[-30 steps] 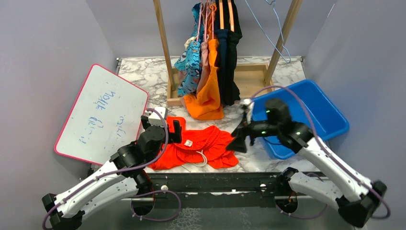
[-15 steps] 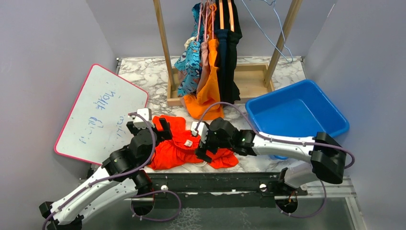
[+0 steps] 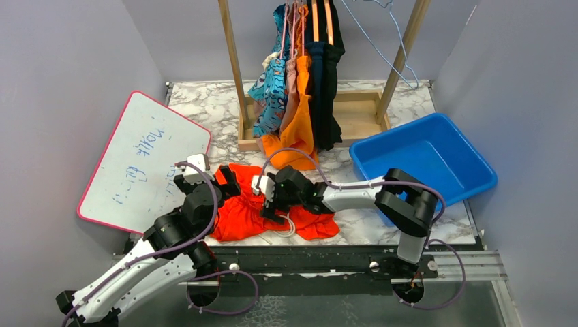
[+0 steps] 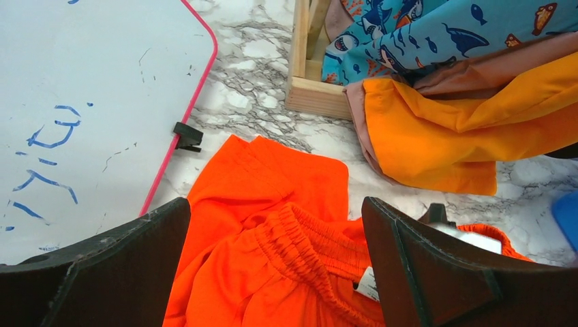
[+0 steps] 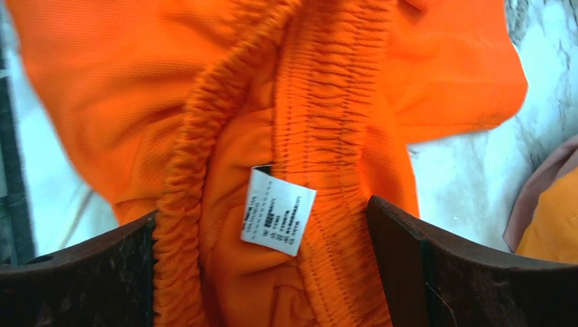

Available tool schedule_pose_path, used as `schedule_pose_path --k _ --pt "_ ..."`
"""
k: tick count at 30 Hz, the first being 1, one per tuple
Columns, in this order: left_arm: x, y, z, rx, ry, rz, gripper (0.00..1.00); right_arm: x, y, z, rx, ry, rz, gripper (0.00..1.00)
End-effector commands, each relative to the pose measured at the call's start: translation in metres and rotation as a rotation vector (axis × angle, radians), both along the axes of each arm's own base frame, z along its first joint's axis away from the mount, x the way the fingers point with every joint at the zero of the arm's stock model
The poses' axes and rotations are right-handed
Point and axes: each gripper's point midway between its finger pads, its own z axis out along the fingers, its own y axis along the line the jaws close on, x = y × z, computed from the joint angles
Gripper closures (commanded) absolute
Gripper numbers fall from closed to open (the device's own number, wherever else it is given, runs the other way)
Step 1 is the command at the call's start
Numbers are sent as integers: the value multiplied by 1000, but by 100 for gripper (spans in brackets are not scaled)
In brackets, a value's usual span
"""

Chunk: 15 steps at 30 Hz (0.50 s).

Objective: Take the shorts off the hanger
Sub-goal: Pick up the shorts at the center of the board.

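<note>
Red-orange shorts [image 3: 238,214] lie crumpled on the marble table near its front edge. My left gripper [image 3: 213,178] is open high above their left part; in the left wrist view [image 4: 276,228] its fingers straddle the elastic waistband [image 4: 307,245]. My right gripper [image 3: 264,201] is open low over the middle of the shorts; in the right wrist view [image 5: 259,235] its fingers flank the waistband and white label [image 5: 278,211]. Blue cartoon-print shorts [image 3: 270,88], pink shorts [image 3: 292,78], bright orange shorts [image 3: 296,133] and dark navy shorts [image 3: 327,82] hang on hangers from the rack.
A wooden rack [image 3: 235,68] stands at the back on a wooden base. An empty wire hanger [image 3: 385,48] hangs at its right. A blue bin [image 3: 470,163] sits at the right. A pink-edged whiteboard [image 3: 143,160] lies at the left.
My right arm has swung left from the blue bin and come down over the red-orange shorts. My left gripper has shifted slightly left over the shorts' left part.
</note>
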Motion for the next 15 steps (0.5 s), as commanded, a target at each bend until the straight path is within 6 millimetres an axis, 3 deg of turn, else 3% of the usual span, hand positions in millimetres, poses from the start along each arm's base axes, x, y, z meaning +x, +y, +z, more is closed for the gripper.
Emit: schedule_pose_path --k 1,5,7,9,12,15 --pt "0 8 5 -5 -13 38 1 29 10 0 55 -19 -58 1" --pt "0 9 5 -4 -13 37 1 -3 -1 -53 -100 156 40 1" --pt "0 9 6 -6 -14 39 1 -15 -13 -76 -151 250 1 18" --pt "-1 10 5 -8 -15 39 1 -26 -25 -89 -182 299 -17 43" --pt "-1 10 6 -10 -16 40 1 -27 -37 -81 -176 292 -68 82" --pt "0 9 4 -7 -11 37 1 -14 -38 -39 -100 198 -100 97"
